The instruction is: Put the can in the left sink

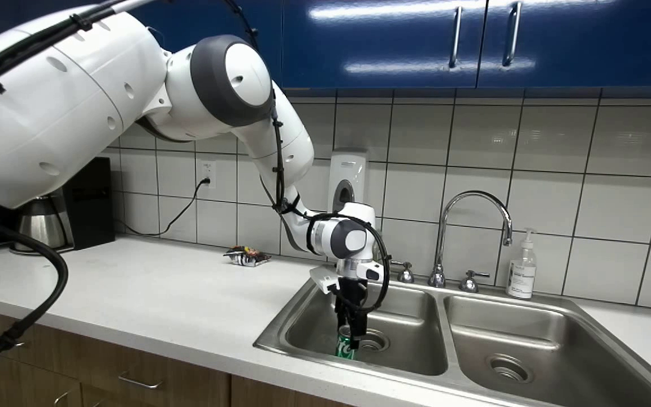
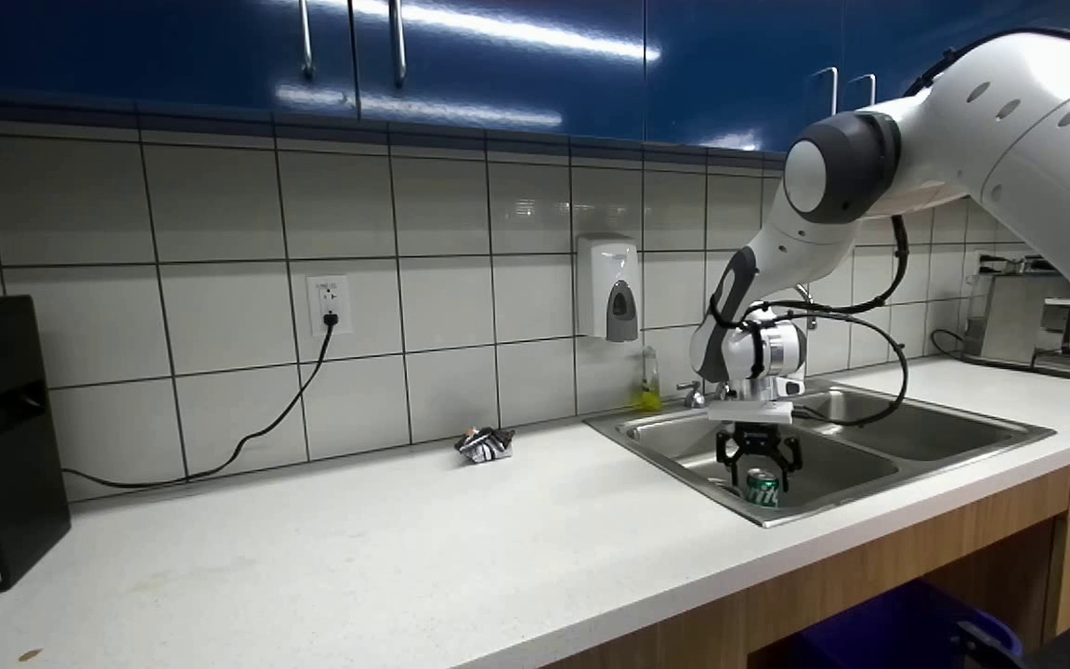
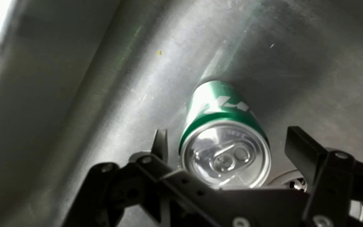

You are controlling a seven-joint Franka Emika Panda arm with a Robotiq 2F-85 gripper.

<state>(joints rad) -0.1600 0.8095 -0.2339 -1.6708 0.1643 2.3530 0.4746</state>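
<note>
The green can point(image 1: 345, 347) with a silvery top stands upright in the left sink point(image 1: 410, 353), close to its front wall. The can also shows in an exterior view point(image 2: 763, 491) and in the wrist view point(image 3: 221, 105), with its lid facing the camera. My gripper point(image 1: 349, 333) points down into this basin. In the wrist view the gripper point(image 3: 227, 142) is open, with one finger on each side of the can's top and a gap on both sides. The round drain point(image 3: 297, 183) shows beside the can, partly hidden by a finger. The can's base is hidden behind the sink rim in both exterior views.
The adjoining basin point(image 1: 546, 339) lies across a steel divider point(image 1: 446, 333). The faucet point(image 1: 440, 249) and its handles stand behind the basins. A pump soap bottle point(image 1: 522, 277) stands at the back. A crumpled snack bag point(image 1: 247, 257) lies on the counter point(image 1: 150, 282).
</note>
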